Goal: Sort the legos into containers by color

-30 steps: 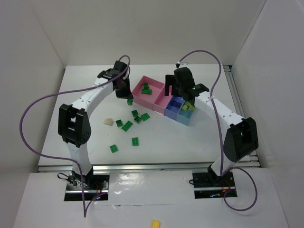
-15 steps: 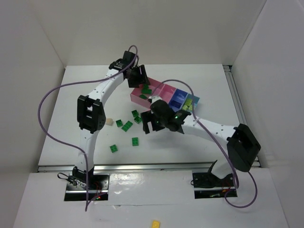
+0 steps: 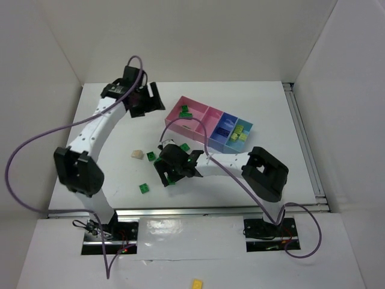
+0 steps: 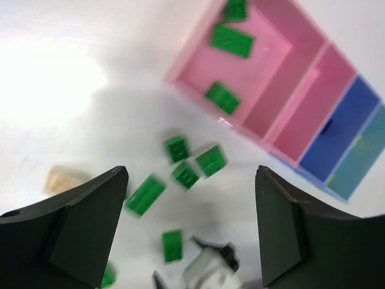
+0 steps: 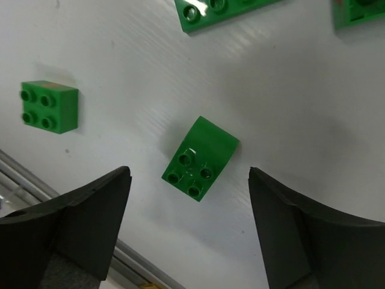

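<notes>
My right gripper [image 5: 189,176] hangs with its jaws spread wide, holding nothing. A green sloped lego [image 5: 200,158] lies below it on the white table [image 5: 301,120]. My left gripper [image 4: 192,174], also spread and empty, hovers above loose green legos [image 4: 210,160] near the containers [image 4: 264,66]. The large pink box holds three green bricks [image 4: 232,41].

From my end: three bright green studded plastic bricks [image 4: 232,41] sit in the large pink square plastic box [image 4: 264,69], leftmost of the joined box row [image 3: 224,127]; the smaller boxes run right of it. More green bricks [image 4: 185,175] lie loose on the white table [image 3: 120,174] in front of that box, with a small cream brick [image 3: 137,155] left of them. Right gripper [image 5: 189,174] sits over a green sloped brick [image 5: 200,158]. A square green brick [image 3: 144,188] lies to its left, nearer the table edge.
</notes>
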`<state>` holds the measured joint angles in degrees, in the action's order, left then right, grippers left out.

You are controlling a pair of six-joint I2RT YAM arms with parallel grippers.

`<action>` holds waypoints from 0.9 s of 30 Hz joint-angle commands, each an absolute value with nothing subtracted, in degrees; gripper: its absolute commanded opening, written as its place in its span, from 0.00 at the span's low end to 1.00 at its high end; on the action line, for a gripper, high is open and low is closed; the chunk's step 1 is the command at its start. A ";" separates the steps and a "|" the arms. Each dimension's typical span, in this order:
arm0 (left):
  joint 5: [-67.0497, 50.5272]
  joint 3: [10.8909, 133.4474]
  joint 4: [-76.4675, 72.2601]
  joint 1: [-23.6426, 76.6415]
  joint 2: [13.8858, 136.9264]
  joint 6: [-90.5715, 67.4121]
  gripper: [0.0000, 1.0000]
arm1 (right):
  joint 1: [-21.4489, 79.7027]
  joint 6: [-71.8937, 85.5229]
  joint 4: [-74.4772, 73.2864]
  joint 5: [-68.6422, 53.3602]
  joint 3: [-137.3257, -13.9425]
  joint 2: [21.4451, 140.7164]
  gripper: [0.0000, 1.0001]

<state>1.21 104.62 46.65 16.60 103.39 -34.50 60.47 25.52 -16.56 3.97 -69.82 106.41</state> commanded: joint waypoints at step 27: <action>-3.78 45.35 50.90 17.04 63.89 -50.79 0.87 | 42.65 21.63 -13.89 17.84 -87.34 109.06 0.40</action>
<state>-2.26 45.19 53.39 15.57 62.83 -47.88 44.42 23.55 -17.39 16.16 -82.04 107.94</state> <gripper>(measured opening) 0.867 0.456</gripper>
